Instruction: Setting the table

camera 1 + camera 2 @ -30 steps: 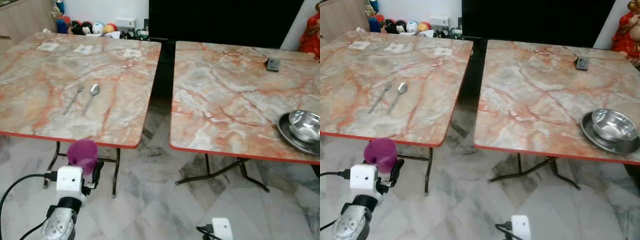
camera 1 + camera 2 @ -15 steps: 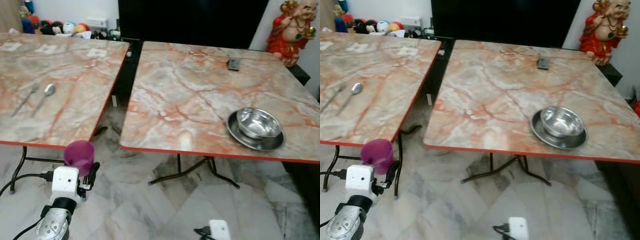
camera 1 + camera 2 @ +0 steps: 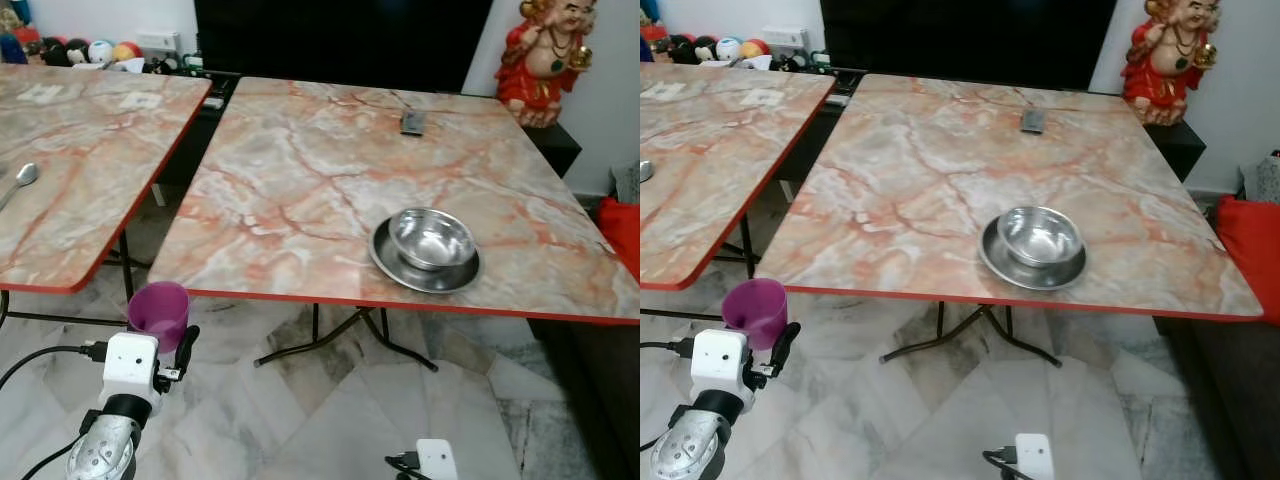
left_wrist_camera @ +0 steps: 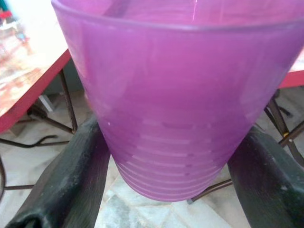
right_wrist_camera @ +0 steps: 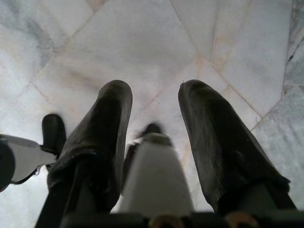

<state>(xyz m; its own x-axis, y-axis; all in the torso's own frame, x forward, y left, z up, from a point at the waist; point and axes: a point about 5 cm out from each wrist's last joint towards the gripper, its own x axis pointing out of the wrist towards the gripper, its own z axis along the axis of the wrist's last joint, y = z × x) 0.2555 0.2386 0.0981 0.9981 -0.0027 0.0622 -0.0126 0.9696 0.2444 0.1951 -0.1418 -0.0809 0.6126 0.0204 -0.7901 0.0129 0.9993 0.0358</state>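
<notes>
My left gripper (image 3: 160,336) is shut on a purple plastic cup (image 3: 158,312), held upright a little above table height over the floor in front of the gap between two marble-look tables. In the left wrist view the cup (image 4: 180,95) sits between both black fingers (image 4: 71,175). A steel bowl (image 3: 432,238) rests in a steel plate (image 3: 392,270) near the front edge of the right table (image 3: 300,170). A spoon (image 3: 20,178) lies on the left table (image 3: 70,150). My right gripper (image 5: 156,95) hangs over the floor, open, with nothing between its fingers.
A dark remote (image 3: 412,122) lies at the right table's far side. A red statue (image 3: 545,50) stands on a low black cabinet behind it. A red cushion (image 3: 625,235) is at the far right. Toys (image 3: 100,50) line the back wall. Folding table legs (image 3: 330,335) cross the marble floor.
The camera has turned to the right, so the left table has slid partly out of view and the bowl and plate sit near the centre. The cup stays in my left gripper.
</notes>
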